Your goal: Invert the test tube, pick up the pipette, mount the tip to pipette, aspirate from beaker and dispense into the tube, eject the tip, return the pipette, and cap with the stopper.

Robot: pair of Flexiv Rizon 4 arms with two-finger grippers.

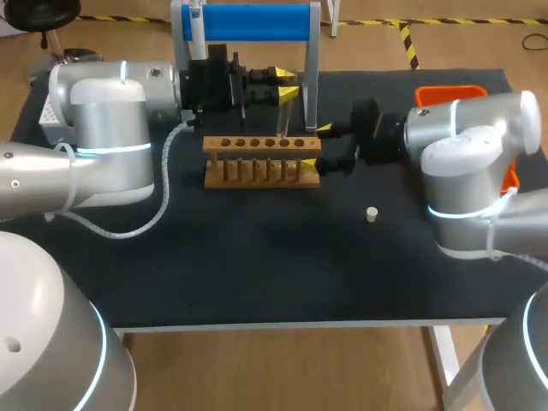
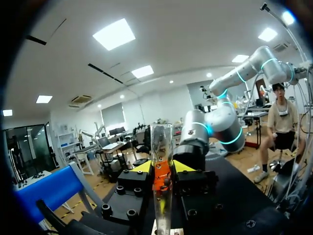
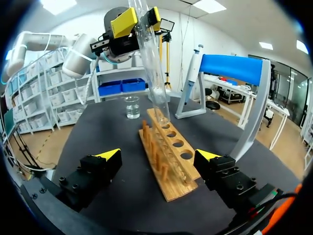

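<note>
Left fingers point(image 3: 123, 20) clamp test tube point(image 3: 154, 73) near-upright, rounded end apparently down.

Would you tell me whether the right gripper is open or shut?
Open: the right gripper straddles the test tube rack, one finger plainly apart from it.

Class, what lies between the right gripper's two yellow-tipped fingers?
The near end of the wooden rack lies between the open fingers of the right gripper, with a gap on the left side; the right wrist view shows it.
</note>
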